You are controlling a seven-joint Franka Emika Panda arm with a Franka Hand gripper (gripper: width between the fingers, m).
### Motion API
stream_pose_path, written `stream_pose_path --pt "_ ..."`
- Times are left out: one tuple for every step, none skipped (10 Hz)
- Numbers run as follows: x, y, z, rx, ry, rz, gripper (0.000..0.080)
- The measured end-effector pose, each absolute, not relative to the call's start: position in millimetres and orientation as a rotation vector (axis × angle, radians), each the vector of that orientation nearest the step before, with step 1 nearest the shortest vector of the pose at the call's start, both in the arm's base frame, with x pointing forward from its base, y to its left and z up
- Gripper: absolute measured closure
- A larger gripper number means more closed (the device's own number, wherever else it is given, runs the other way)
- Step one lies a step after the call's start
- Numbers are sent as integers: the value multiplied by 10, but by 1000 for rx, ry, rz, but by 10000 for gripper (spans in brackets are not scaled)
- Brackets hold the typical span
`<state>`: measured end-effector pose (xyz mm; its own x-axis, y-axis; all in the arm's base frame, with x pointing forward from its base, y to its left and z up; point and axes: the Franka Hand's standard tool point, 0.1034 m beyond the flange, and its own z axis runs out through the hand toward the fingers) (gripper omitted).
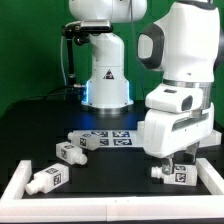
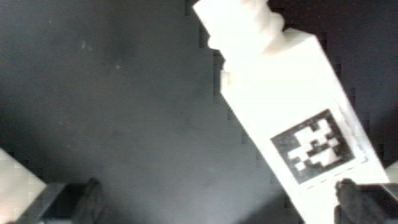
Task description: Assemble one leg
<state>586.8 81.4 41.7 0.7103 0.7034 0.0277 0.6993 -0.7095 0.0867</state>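
Beneath the wrist, the leg (image 2: 285, 95) lies on the table (image 2: 107, 100), its tagged end apparently close to one finger (image 2: 368, 197). The gripper (image 2: 214, 203) gapes wide, holding nothing; centre it over the leg before closing.

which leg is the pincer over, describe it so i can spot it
Start at the arm's bulky white wrist on the exterior view's right and drop to the black table. The leg lies directly under the open pincer. The three other legs lie well apart from it, toward the exterior view's left.
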Motion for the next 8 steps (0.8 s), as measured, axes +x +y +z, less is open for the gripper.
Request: stream_pose_path --pt "5882 824 398 2830 1185 107 150" --pt "5892 842 319 2817 1210 130 150" --pt "5938 859 329 2815 1208 163 150" --pt "5957 909 338 2825 1179 189 150" --pt "5941 971 341 2828 1177 185 150" --pt "5966 949 405 2824 1177 181 150" --pt "5970 942 412 2825 1174 184 150" --pt "5965 945 404 2825 1175 182 150"
